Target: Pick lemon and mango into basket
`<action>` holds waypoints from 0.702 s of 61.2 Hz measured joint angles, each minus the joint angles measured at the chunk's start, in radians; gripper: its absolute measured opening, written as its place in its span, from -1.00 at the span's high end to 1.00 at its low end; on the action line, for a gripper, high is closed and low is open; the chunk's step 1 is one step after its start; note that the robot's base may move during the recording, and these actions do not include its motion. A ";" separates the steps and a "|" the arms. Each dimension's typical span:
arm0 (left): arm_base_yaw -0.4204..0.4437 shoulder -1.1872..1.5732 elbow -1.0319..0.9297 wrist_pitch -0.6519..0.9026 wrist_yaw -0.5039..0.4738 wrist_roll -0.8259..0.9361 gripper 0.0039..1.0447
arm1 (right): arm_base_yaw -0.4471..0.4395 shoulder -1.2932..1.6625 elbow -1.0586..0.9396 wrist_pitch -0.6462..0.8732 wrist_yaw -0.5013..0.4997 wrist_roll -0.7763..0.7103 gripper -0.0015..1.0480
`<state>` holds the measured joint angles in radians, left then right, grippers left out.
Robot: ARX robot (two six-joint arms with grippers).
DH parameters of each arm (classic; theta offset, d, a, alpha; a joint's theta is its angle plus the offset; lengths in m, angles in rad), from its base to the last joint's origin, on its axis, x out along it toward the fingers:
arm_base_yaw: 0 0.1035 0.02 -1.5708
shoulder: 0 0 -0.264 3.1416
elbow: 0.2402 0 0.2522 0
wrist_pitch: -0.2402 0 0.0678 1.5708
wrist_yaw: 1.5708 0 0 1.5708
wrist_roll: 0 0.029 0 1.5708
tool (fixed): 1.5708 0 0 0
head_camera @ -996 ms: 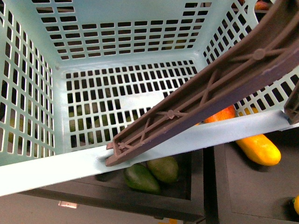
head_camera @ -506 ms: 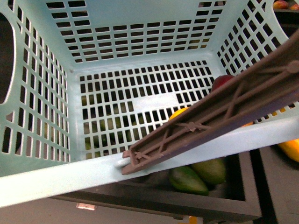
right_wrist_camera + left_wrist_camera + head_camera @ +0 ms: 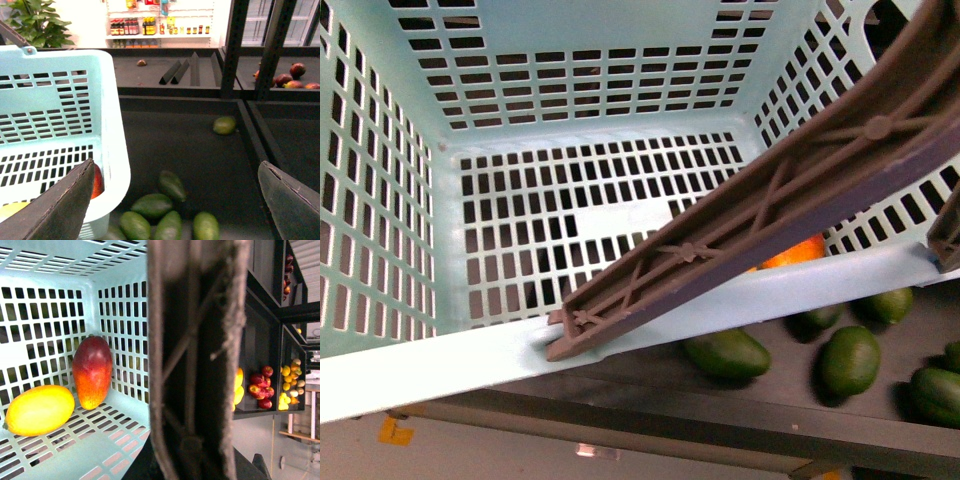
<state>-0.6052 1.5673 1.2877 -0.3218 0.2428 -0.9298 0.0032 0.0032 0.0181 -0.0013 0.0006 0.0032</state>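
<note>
Lemon (image 3: 39,410), bright yellow and oval, lies touching the deep red mango (image 3: 92,371) inside the pale blue slotted plastic basket (image 3: 440,365), so both look delivered; right gripper (image 3: 175,200) fingers stand apart, left gripper's state I cannot tell.

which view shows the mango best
The left wrist view: the whole mango lies unobstructed in the basket beside the lemon. The right wrist view shows a red sliver through the wall; the front view hides most of it.
</note>
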 joint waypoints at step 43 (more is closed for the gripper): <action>0.156 0.165 -0.048 0.449 -0.481 -0.506 0.91 | -0.002 0.000 0.000 -0.001 0.002 0.000 -0.83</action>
<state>-0.4496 1.7325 1.2396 0.1276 -0.2382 -1.4357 0.0010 0.0029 0.0177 -0.0021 0.0029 0.0032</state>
